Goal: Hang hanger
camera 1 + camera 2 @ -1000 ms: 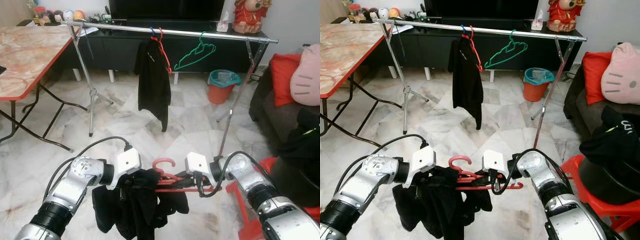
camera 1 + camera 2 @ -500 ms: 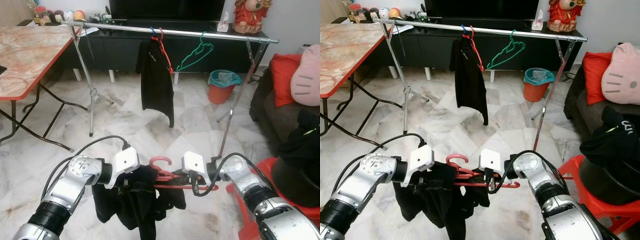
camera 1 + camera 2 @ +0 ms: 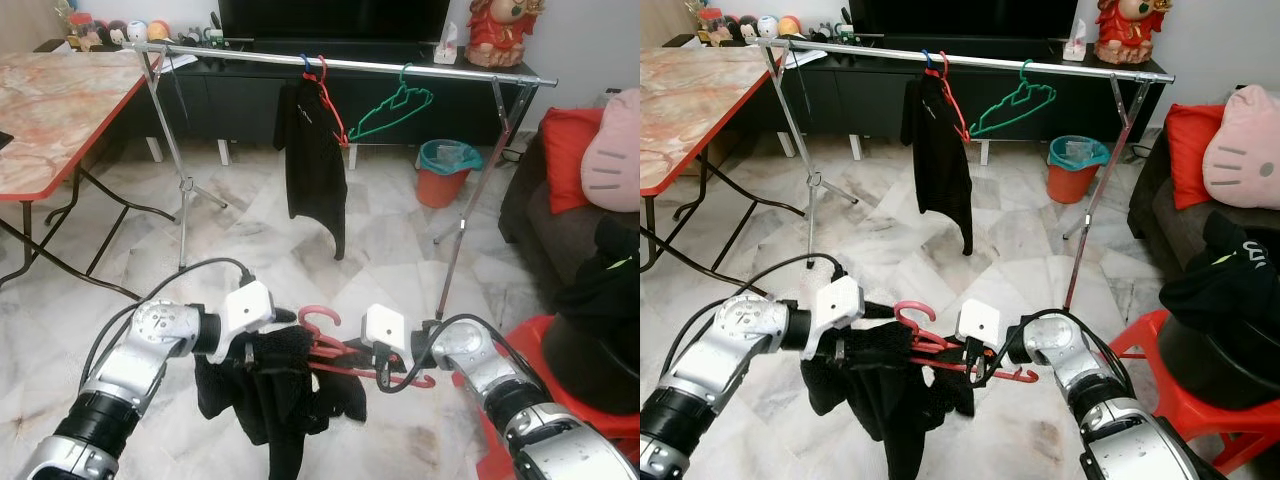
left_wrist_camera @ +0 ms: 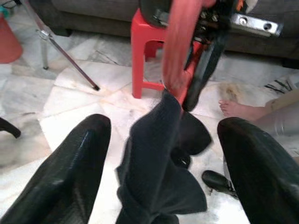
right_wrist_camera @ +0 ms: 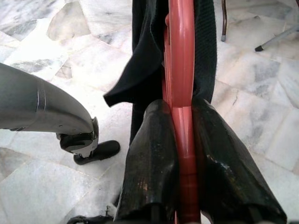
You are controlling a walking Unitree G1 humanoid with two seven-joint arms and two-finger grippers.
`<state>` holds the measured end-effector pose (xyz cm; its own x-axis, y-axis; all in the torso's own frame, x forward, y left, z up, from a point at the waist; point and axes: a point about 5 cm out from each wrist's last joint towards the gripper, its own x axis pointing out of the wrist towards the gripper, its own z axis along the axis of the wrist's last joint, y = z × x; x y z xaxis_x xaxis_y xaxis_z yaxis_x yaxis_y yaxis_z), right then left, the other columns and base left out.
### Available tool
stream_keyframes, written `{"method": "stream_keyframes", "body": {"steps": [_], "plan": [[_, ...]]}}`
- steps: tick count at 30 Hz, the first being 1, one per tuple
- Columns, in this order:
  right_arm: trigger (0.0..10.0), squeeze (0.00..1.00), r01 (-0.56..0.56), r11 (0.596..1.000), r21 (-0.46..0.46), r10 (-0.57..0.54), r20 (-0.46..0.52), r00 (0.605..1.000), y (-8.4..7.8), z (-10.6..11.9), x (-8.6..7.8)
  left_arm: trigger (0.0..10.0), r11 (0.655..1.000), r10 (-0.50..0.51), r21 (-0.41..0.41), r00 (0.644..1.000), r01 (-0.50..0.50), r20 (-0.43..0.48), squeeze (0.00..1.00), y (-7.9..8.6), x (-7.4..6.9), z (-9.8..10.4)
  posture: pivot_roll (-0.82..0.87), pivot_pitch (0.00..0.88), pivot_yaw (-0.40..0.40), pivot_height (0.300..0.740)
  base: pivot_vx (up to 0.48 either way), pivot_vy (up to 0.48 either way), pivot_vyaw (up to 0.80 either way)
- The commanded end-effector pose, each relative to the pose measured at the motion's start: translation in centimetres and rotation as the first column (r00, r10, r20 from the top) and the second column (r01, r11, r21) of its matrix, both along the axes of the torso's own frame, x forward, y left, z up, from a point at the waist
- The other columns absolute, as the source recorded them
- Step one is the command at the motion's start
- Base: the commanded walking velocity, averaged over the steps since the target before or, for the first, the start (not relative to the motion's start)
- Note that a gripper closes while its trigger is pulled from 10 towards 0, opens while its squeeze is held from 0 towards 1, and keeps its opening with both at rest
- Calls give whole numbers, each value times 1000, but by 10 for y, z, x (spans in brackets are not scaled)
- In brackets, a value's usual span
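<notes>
A red hanger [image 3: 318,320] carrying a black garment [image 3: 285,400] hangs low over the floor in front of me. My right gripper [image 5: 181,106] is shut on the hanger's red bar, one finger on each side. On the hanger's left side, my left gripper [image 4: 163,126] is open, fingers wide apart, with the garment drooping between them. Farther ahead stands a steel clothes rail [image 3: 350,66]. A black shirt [image 3: 315,150] on a blue hanger, a bare red hanger and a bare green hanger [image 3: 392,108] hang from it.
A marble-topped folding table [image 3: 50,110] with a red edge stands at the left. An orange bin [image 3: 445,172] sits behind the rail's right leg. A dark sofa with a red cushion [image 3: 565,140] and a red stool [image 3: 1140,345] are at the right. A person's bare foot [image 4: 238,109] rests nearby.
My left gripper has risen a little and my right gripper has shifted left, so the hanger now slopes down to the right. The black shirt on the rail has swung.
</notes>
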<state>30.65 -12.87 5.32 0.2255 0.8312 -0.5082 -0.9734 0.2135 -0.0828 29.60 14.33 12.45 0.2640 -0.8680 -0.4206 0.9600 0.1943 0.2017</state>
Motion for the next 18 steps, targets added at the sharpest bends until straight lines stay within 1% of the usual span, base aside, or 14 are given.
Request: {"method": "stream_keyframes", "body": {"steps": [1, 2, 3, 4, 6, 8, 9, 11, 13, 14, 15, 16, 17, 18], "plan": [[0, 0, 42, 999, 26, -42, 23, 999, 0, 2, 3, 10000, 1000, 12, 12, 998, -12, 57, 1000, 4, 3, 6, 39, 0, -24, 740, 0, 0, 0], [0, 0, 42, 999, 26, -42, 23, 999, 0, 2, 3, 10000, 1000, 12, 12, 998, -12, 57, 1000, 4, 3, 6, 39, 0, -24, 740, 0, 0, 0], [0, 0, 63, 998, 28, -64, 34, 997, 0, 3, 4, 10000, 1000, 21, 12, 997, -22, 75, 369, 4, 4, 7, 36, 0, -24, 740, 0, 0, 0], [0, 0, 118, 993, 31, -120, 58, 991, -2, 4, 8, 10000, 999, 53, -2, 993, -53, 101, 0, 6, 7, 9, 36, 0, -24, 740, 0, 0, 0], [0, 0, 195, 980, 38, -197, 85, 977, -4, 5, 13, 10000, 996, 84, -24, 988, -82, 127, 0, 7, 9, 12, 31, 0, -23, 740, 0, 0, 0], [0, 0, 244, 969, 44, -247, 101, 964, -5, 5, 16, 10000, 994, 112, -35, 983, -108, 146, 0, 8, 10, 14, 31, 0, -23, 740, 0, 0, 0], [0, 0, 301, 952, 57, -306, 110, 946, -6, 6, 18, 10000, 990, 136, -57, 978, -128, 160, 0, 8, 11, 15, 30, 0, -23, 740, 0, 0, 0], [0, 0, 359, 930, 80, -367, 120, 923, -8, 6, 21, 10000, 977, 204, -102, 958, -187, 202, 0, 8, 15, 18, 28, 0, -23, 740, 0, 0, 0], [0, 0, 374, 923, 89, -382, 121, 916, -8, 6, 21, 10000, 973, 219, -118, 953, -197, 210, 0, 8, 15, 19, 28, 0, -23, 740, 0, 0, 0], [0, 0, 390, 916, 95, -400, 128, 908, -7, 6, 22, 10000, 962, 262, -138, 934, -234, 241, 0, 9, 19, 22, 28, 0, -23, 740, 0, 0, 0], [0, 0, 390, 916, 95, -400, 128, 908, -7, 6, 22, 10000, 962, 262, -138, 934, -234, 241, 0, 9, 19, 22, 28, 0, -23, 740, 0, 0, 0], [0, 0, 415, 903, 112, -428, 133, 894, -7, 7, 23, 10000, 944, 320, -166, 908, -283, 271, 0, 10, 23, 24, 25, 0, -25, 740, 0, 0, 0], [0, 0, 415, 903, 112, -428, 133, 894, -7, 7, 23, 10000, 944, 320, -166, 908, -283, 271, 0, 10, 23, 24, 25, 0, -25, 740, 0, 0, 0], [0, 0, 434, 892, 124, -449, 138, 883, -8, 8, 25, 10000, 930, 361, -187, 887, -317, 290, 0, 11, 26, 26, 25, 0, -25, 740, 0, 0, 0]]}}
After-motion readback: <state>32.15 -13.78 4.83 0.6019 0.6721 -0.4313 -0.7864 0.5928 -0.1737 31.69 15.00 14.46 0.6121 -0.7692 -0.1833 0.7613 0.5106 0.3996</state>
